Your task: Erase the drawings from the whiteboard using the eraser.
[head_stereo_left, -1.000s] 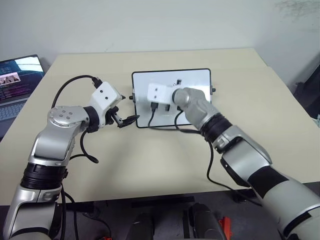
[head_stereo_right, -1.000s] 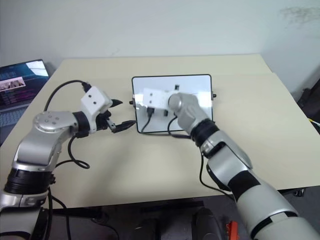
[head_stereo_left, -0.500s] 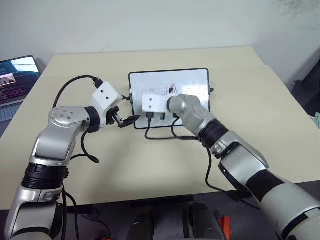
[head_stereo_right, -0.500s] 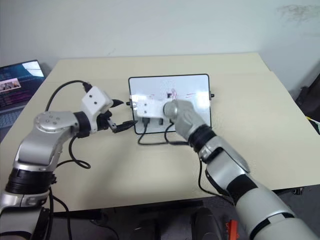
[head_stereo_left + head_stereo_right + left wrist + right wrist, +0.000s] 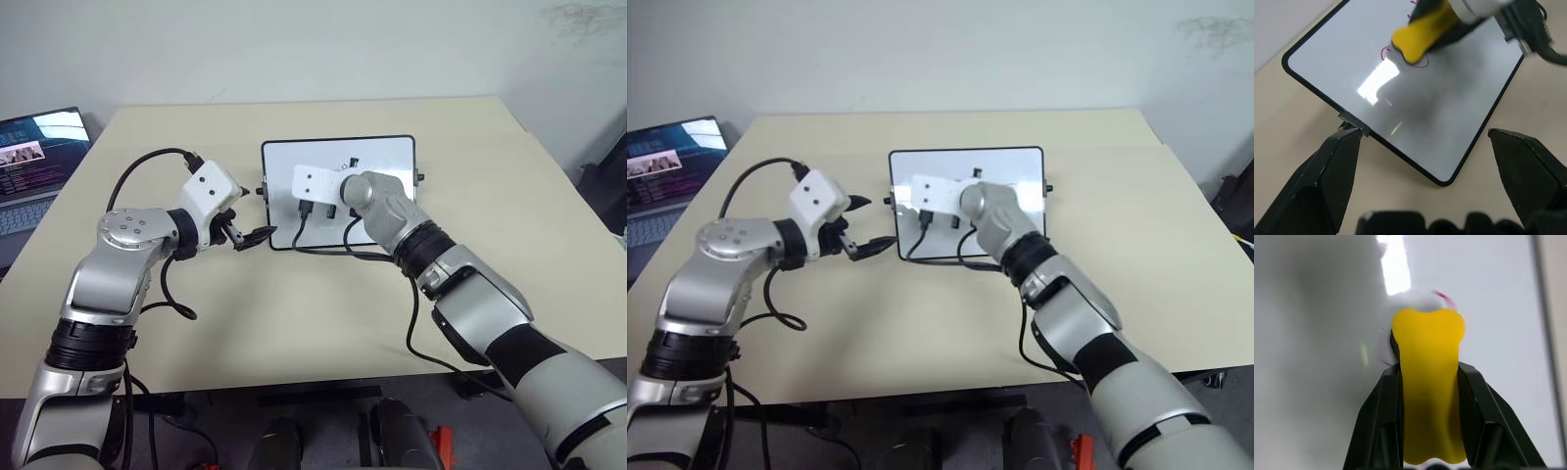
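- At your far left a laptop (image 5: 34, 157) sits open, off the edge of the beige worktop (image 5: 294, 304), well apart from everything else.
- Your left gripper (image 5: 247, 235) hangs just beside the left short edge of the whiteboard (image 5: 392, 157), its fingers (image 5: 1327, 171) spread wide with nothing between them. In the left wrist view they stand either side of the board's near corner, and you cannot tell whether they touch its frame.
- The whiteboard lies flat near the worktop's middle, and your right arm and its cables cover much of it from above.
- Your right gripper (image 5: 1425, 387) has its fingers pinching the eraser (image 5: 1427, 396), a yellow block squeezed in at the waist.
- The eraser's end presses on the board's white face, right on the drawings (image 5: 1386, 53): red loops peek out around its tip.
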Tool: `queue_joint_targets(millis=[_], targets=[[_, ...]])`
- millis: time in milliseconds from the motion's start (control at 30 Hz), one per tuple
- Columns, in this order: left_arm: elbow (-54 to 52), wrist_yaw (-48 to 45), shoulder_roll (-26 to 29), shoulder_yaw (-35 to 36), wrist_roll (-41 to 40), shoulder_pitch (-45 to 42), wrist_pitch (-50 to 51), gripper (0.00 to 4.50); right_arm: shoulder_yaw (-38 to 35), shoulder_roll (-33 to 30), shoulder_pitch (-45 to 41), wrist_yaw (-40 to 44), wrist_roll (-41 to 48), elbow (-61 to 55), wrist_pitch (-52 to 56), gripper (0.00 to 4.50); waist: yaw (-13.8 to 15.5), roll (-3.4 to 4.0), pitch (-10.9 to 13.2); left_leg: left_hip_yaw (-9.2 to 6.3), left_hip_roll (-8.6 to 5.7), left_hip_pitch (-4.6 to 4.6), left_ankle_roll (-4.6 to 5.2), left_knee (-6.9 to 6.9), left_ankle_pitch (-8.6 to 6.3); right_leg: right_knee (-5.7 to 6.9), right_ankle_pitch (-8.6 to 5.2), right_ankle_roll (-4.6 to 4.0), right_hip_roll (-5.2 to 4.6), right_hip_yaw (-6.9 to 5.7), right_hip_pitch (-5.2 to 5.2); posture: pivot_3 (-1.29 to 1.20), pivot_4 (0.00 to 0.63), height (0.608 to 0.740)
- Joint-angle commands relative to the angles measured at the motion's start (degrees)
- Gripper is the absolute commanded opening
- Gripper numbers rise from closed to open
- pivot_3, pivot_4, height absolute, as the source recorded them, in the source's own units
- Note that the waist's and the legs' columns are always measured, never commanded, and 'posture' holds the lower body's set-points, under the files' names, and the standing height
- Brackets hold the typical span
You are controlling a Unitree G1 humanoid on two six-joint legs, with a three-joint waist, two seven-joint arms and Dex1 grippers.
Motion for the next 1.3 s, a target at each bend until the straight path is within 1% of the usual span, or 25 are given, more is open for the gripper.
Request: queue_joint_targets(millis=[33,167,200,333,467,600,800,967,1067,1133,1233,1300], targets=[[-2.1,-0.2,0.2,0.3,-0.4,-1.4,-0.1,4.50,-1.1,0.3,-1.4,-1.5,0.0,2.0,-0.1,1.09,-0.1,0.00,0.0,0.00,0.00,0.00,0.00,-0.01,0.00,0.00,0.00,0.00,0.00,0.00,0.00,0.00,0.150,0.740],[-2.0,-0.3,0.0,0.2,-0.4,-1.6,0.0,4.50,-1.1,0.9,-1.5,-1.6,0.1,2.1,-0.3,1.09,-0.2,0.00,0.0,0.00,0.00,0.00,0.00,0.00,0.00,0.01,0.00,0.00,0.00,0.00,0.00,0.00,0.150,0.740],[-2.0,-0.3,0.1,0.2,-0.5,-1.6,-0.1,4.50,-0.7,0.9,-0.8,-0.6,0.0,1.5,-0.1,1.09,-0.2,0.00,0.0,0.00,0.00,0.01,0.00,0.01,0.00,0.02,0.00,0.01,0.00,0.00,0.00,0.00,0.150,0.740],[-2.0,-0.3,0.3,0.2,-0.6,-1.5,0.1,4.50,3.7,-0.7,3.8,7.7,-1.9,-2.9,0.0,1.09,-0.3,0.00,0.0,0.00,0.01,0.04,0.00,0.01,0.00,0.00,-0.05,0.09,0.01,0.00,0.04,0.00,0.150,0.740],[-2.0,-0.2,0.4,0.3,-0.6,-1.5,0.1,4.50,5.6,-2.8,7.0,10.6,-3.4,-6.3,1.6,1.09,-0.3,0.00,0.0,0.00,0.01,0.22,0.01,-0.02,0.00,-0.04,-0.09,0.16,0.01,0.00,0.22,0.00,0.150,0.740],[-1.8,-0.2,0.5,0.2,-0.6,-1.4,0.0,4.50,5.1,-3.4,7.4,9.7,-3.8,-6.4,2.3,1.09,-0.1,-0.01,0.0,0.01,0.01,0.58,0.01,-0.03,0.00,-0.03,-0.17,0.29,0.01,0.01,0.58,0.00,0.150,0.740],[-1.7,-0.3,0.5,0.1,-0.5,-1.6,-0.2,4.50,0.0,-2.0,2.0,0.7,-1.5,-0.7,2.3,1.09,0.2,0.00,0.0,0.01,0.01,0.68,0.05,-0.02,0.03,0.01,-0.11,0.25,0.01,0.03,0.64,0.00,0.150,0.740],[-1.7,-0.3,0.5,0.0,-0.5,-1.6,-0.3,4.50,-1.4,-1.4,-0.5,-2.8,-0.8,2.8,1.7,1.09,0.5,0.00,0.0,0.02,0.02,0.67,0.13,-0.06,0.08,-0.03,-0.05,0.21,0.02,0.03,0.62,0.00,0.150,0.740],[-1.7,-0.3,0.4,-0.1,-0.5,-1.7,-0.2,4.50,-1.1,-1.3,-0.8,-2.7,-0.7,3.5,1.4,1.09,0.5,0.00,0.0,0.05,0.02,0.67,0.14,-0.15,0.08,-0.07,-0.06,0.21,0.02,0.05,0.58,0.00,0.150,0.740],[-1.8,-0.4,0.4,-0.1,-0.6,-1.6,-0.2,4.50,-0.3,-1.2,-0.2,-1.2,-0.8,2.7,1.3,1.09,0.5,0.00,0.0,0.05,0.03,0.67,0.13,-0.19,0.08,-0.10,-0.06,0.20,0.02,0.05,0.57,0.00,0.150,0.740],[-1.7,-0.4,0.4,-0.1,-0.6,-1.7,-0.3,4.50,1.5,-1.2,1.5,2.3,-1.3,0.3,0.8,1.09,0.5,0.00,0.0,0.05,0.03,0.67,0.13,-0.19,0.08,-0.10,-0.06,0.21,0.02,0.05,0.57,0.00,0.150,0.740],[-1.7,-0.4,0.4,-0.1,-0.6,-1.7,-0.2,4.50,3.6,-1.8,3.1,6.3,-2.2,-2.0,0.1,1.08,0.5,0.00,0.0,0.05,0.04,0.67,0.14,-0.20,0.08,-0.10,-0.06,0.21,0.02,0.05,0.57,0.00,0.150,0.740]])
